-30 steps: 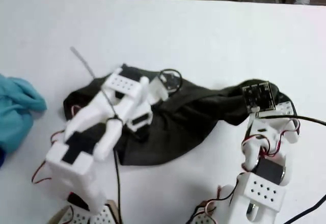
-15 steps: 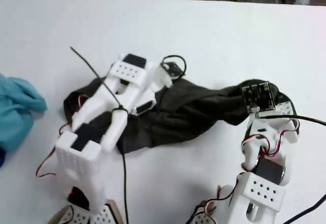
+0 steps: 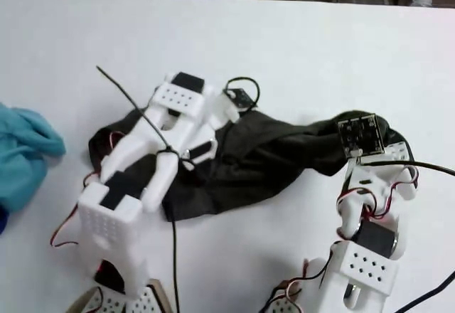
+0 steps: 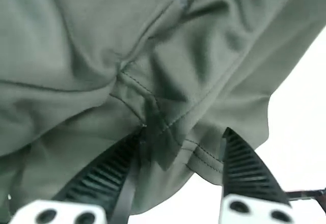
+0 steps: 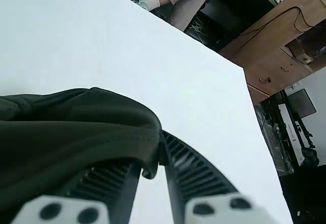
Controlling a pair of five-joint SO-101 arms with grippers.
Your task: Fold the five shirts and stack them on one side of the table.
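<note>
A dark shirt (image 3: 263, 156) lies crumpled on the white tabletop (image 3: 284, 43), stretched between the two arms. The left hand (image 4: 182, 132) is released: its two ribbed fingers stand spread apart just above the cloth. One fingertip (image 4: 133, 141) lies against a stitched fold. The other hangs over the hem, where the fabric gives way to bare tabletop. Directly under this hand the shirt is bunched into soft ridges, with a seam running between the fingers. The right hand (image 5: 153, 155) is clenched on the shirt's far end. Its fingers are drawn close together, with a rolled edge of the dark cloth pinched between them, and the rest of the garment trails away from it toward the left hand. Beyond the right hand's fingertips there is bare tabletop up to its edge. A teal garment (image 3: 25, 153) sits in a heap on the outer side of the left hand, well apart from the dark shirt and from both hands. A thin black cable (image 3: 135, 107) crosses over the left arm behind its hand.
</note>
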